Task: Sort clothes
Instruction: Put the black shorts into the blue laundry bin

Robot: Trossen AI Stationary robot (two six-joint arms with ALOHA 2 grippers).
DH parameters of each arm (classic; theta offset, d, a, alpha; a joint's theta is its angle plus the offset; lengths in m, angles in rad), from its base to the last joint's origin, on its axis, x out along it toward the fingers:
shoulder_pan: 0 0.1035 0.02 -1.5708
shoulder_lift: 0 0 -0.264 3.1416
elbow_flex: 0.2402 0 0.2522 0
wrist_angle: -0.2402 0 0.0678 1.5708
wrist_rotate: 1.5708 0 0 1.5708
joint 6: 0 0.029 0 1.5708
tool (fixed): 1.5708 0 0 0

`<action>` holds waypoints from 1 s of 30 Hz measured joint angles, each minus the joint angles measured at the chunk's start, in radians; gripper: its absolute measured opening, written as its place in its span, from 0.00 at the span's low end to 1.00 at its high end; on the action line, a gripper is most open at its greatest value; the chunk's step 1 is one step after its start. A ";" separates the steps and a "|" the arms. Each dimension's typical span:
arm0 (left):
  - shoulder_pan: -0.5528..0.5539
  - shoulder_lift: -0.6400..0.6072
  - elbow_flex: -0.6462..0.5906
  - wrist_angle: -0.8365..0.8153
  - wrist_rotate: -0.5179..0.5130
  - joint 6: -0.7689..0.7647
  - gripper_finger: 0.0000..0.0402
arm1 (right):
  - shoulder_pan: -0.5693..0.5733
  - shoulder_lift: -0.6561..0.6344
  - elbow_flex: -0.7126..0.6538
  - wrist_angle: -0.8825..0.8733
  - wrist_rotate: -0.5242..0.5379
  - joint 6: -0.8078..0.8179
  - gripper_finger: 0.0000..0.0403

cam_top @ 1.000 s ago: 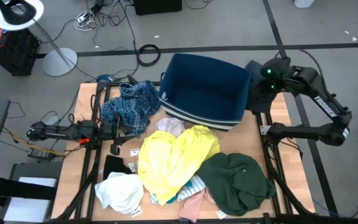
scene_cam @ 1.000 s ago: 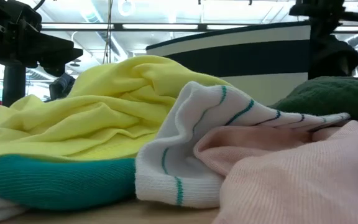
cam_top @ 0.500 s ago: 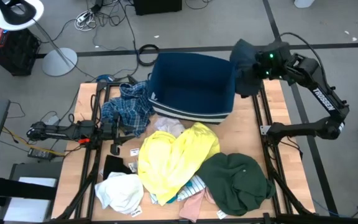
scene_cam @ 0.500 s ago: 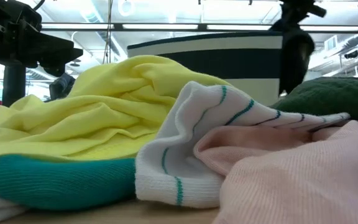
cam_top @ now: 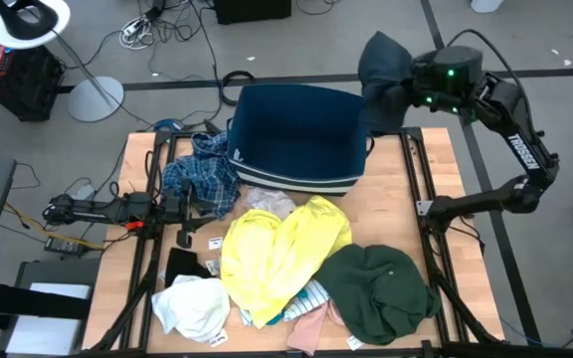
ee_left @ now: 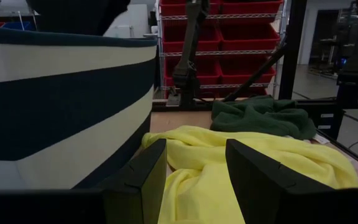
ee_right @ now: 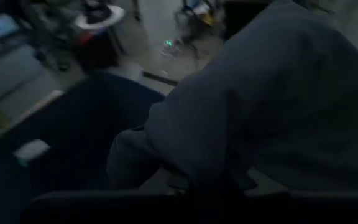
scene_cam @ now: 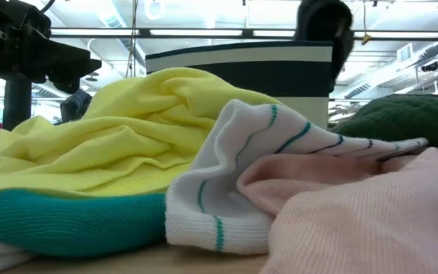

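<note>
Dark garment (cam_top: 381, 68) now farther left

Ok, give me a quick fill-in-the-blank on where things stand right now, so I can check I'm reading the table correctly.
1. The right gripper holds a dark garment up by the far right corner of the ____ bin.
2. The left gripper lies low at the table's left, its fingers ____.
3. The blue plaid garment lies against the bin's ____ side.
4. At the pile's right sits a dark ____ garment, beside the yellow garment.

Missing words: blue; open; left; green
</note>
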 joint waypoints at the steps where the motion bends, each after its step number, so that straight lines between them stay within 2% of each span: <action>1: 0.000 0.000 0.000 0.000 0.000 0.000 0.43 | 0.013 0.006 0.009 0.019 -0.012 -0.004 0.08; 8: 0.000 0.000 0.000 0.000 0.000 0.000 0.43 | 0.096 0.068 0.037 0.134 -0.090 -0.011 0.08; 20: 0.000 0.000 0.000 0.000 0.000 0.000 0.43 | 0.166 0.279 0.038 0.142 -0.094 -0.016 0.08; 26: 0.000 0.000 0.000 0.000 0.000 0.000 0.43 | 0.165 0.403 0.037 0.133 -0.122 -0.010 0.18; 30: 0.000 0.000 0.000 0.000 0.000 0.000 0.43 | 0.166 0.482 0.038 0.126 -0.136 -0.041 0.21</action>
